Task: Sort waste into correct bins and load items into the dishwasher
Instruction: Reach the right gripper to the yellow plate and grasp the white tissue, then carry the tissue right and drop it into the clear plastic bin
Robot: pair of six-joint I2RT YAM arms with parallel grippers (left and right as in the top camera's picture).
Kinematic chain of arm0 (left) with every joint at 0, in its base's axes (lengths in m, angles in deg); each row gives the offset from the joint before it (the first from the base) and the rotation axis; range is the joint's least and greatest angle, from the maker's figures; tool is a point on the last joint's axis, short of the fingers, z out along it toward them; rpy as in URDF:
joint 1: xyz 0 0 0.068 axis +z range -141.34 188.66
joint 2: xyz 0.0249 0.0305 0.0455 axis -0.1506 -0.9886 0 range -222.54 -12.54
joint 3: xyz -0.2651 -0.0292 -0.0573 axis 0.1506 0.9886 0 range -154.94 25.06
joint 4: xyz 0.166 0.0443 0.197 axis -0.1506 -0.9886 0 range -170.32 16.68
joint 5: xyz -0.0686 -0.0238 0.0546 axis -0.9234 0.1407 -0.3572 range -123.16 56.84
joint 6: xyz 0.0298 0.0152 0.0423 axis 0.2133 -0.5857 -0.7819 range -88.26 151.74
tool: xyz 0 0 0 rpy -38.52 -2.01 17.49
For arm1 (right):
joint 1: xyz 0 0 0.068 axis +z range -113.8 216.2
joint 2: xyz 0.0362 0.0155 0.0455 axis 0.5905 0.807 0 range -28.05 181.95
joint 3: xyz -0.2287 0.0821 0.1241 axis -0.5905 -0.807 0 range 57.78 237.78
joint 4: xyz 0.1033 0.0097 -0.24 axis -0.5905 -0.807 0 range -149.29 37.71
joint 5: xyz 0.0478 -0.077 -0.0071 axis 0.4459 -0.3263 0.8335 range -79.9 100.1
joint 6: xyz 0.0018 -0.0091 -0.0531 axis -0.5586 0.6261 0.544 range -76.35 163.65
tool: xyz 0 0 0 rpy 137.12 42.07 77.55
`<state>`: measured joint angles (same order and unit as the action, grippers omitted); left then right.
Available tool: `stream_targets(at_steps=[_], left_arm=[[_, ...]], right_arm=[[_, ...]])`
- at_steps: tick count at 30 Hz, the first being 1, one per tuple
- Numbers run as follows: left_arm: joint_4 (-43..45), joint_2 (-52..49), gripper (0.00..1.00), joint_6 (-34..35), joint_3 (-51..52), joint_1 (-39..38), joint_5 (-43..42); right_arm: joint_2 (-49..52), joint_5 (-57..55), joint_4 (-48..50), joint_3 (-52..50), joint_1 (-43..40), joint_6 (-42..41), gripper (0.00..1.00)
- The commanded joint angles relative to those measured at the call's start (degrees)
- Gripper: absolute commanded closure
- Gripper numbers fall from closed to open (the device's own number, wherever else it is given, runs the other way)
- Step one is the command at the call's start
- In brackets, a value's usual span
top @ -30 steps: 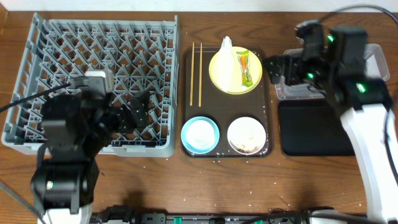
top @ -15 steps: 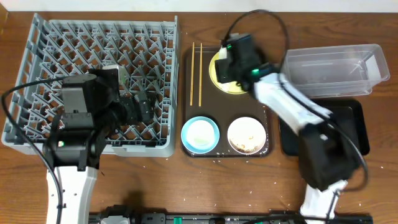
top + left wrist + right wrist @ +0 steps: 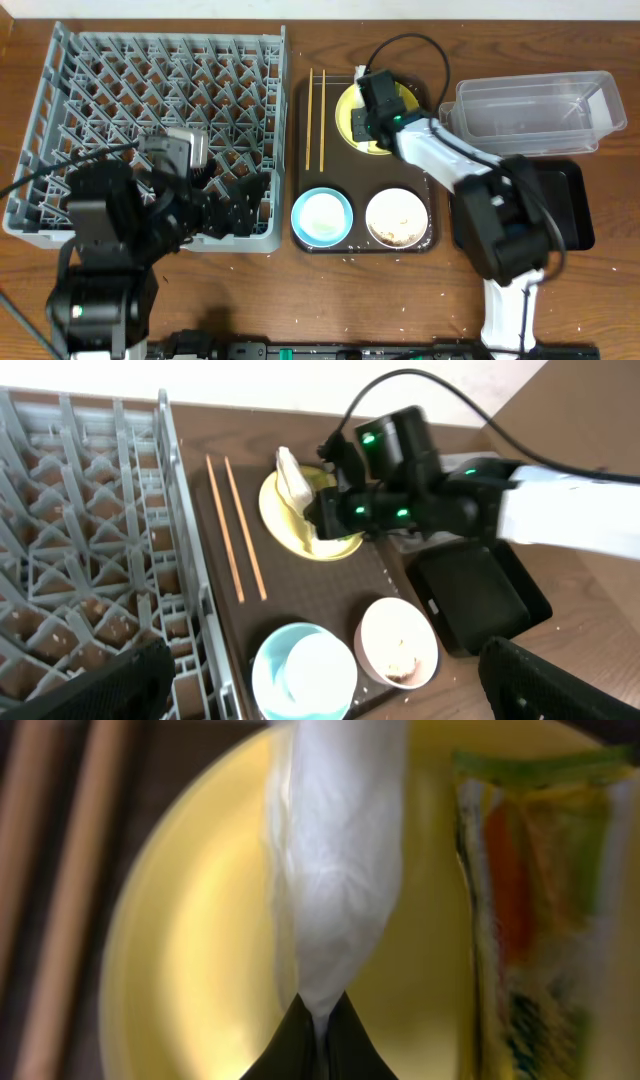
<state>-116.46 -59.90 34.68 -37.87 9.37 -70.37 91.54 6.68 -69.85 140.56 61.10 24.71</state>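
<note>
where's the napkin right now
In the right wrist view, the napkin lies on the yellow plate, left of the wrapper, its tip pinched by the right gripper.

The dish rack (image 3: 150,100) filled the table's (image 3: 600,310) left side. Just right of it lay the serving tray (image 3: 332,165), carrying the chopsticks (image 3: 316,120) along its left edge, the plate (image 3: 190,940) at the back, and the left bowl (image 3: 321,215) beside the right bowl (image 3: 397,217) in front. On the plate, the napkin (image 3: 335,850) lay left of the wrapper (image 3: 530,910). Further right, the tub (image 3: 530,110) sat behind the shallow tray (image 3: 570,215).
</note>
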Motion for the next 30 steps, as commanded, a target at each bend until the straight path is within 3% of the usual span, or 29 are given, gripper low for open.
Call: stream_targets(at_steps=[1,4,9,14,15,16,20,23,27,30], left_arm=[[0.1,2.8,0.02,-0.8,-0.7,0.2,-0.9],[0.1,3.3,0.02,-0.8,-0.7,0.2,-0.9],[0.0,2.8,0.02,-0.8,-0.7,0.2,-0.9],[-0.2,2.8,0.02,-0.8,-0.7,0.2,-1.0],[-0.2,2.8,0.02,-0.8,-0.7,0.2,-1.0],[-0.2,2.8,0.02,-0.8,-0.7,0.2,-0.9],[-0.2,2.8,0.02,-0.8,-0.7,0.2,-0.9],[-0.2,2.8,0.02,-0.8,-0.7,0.2,-0.9],[-0.2,2.8,0.02,-0.8,-0.7,0.2,-0.9],[-0.2,2.8,0.02,-0.8,-0.7,0.2,-0.9]], right_arm=[[-13.1,4.8,-2.6,0.5,-3.5,-1.4,0.99],[-20.2,0.0,-7.4,0.5,-8.2,-7.3,0.99],[-21.8,-8.4,-18.6,0.3,-18.7,-26.4,0.99],[-15.9,-9.2,-19.5,0.2,-26.0,-30.3,0.98],[-15.2,-8.9,-19.9,0.2,-26.5,-29.8,0.77],[-15.0,-8.5,-20.0,0.2,-26.7,-28.0,0.65],[-18.6,-6.0,-19.9,0.8,-26.0,-22.7,0.47],[-23.0,-0.7,-18.5,0.8,-24.0,-18.3,0.47],[-24.3,11.6,-13.3,0.8,-17.4,2.0,0.52],[-21.3,7.6,-12.7,0.8,-10.1,11.2,0.52]])
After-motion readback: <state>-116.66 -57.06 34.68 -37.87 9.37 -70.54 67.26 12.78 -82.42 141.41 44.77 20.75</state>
